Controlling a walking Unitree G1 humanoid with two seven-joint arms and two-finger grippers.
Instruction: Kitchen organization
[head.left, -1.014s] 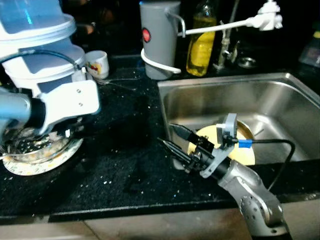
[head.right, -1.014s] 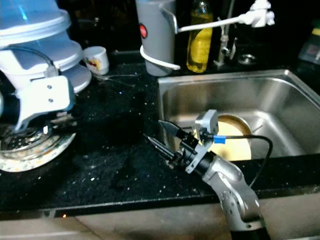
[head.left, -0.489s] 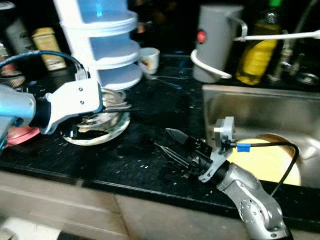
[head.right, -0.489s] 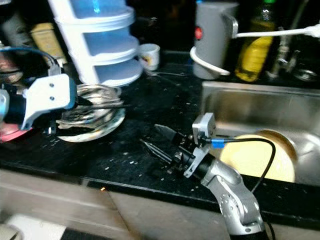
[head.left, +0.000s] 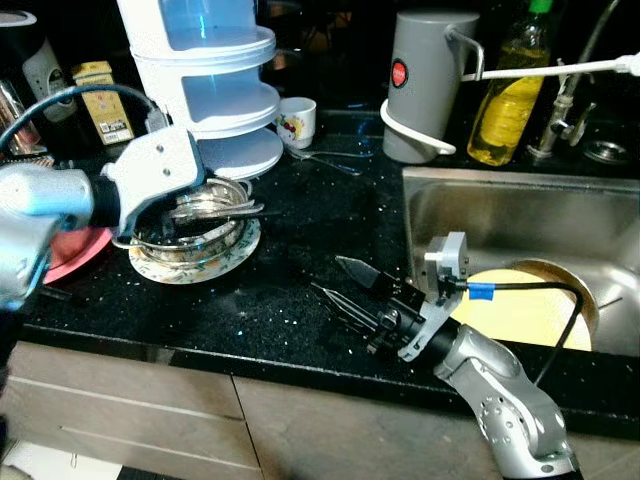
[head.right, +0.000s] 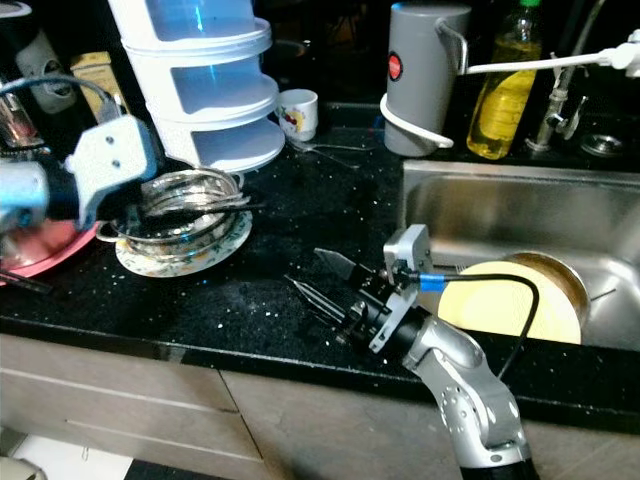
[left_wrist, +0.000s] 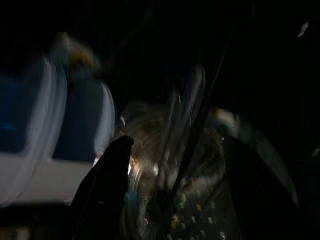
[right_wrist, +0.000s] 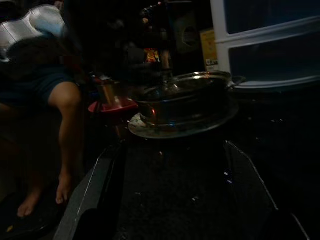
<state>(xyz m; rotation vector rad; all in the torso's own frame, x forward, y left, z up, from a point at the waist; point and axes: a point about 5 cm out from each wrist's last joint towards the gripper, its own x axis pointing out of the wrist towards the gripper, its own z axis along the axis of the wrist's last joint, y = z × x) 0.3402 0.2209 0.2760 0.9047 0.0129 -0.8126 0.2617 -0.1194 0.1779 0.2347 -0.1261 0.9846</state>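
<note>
Nearest, at 6 o'clock, the right hand (head.left: 345, 283) hangs just over the speckled black stone tabletop (head.left: 290, 250), its two long black pointed fingers spread apart and empty. At 4 o'clock a round yellow plate (head.left: 520, 312) lies in the brushed steel sink (head.left: 500, 215). At 9 o'clock the left hand (head.left: 215, 212) reaches over a shiny round metal bowl (head.left: 195, 228) that sits on a flat patterned plate (head.left: 205, 262); I cannot tell whether its fingers are apart or together. A red plate (head.left: 70, 255) lies just beside. Farther, at 11 o'clock, stands a stacked white and blue plastic container (head.left: 205, 80), with a small white cup (head.left: 297, 120) beside it. At 1 o'clock are a grey cylindrical kettle (head.left: 425, 85) and a bottle (head.left: 508, 95) of yellow oil.
</note>
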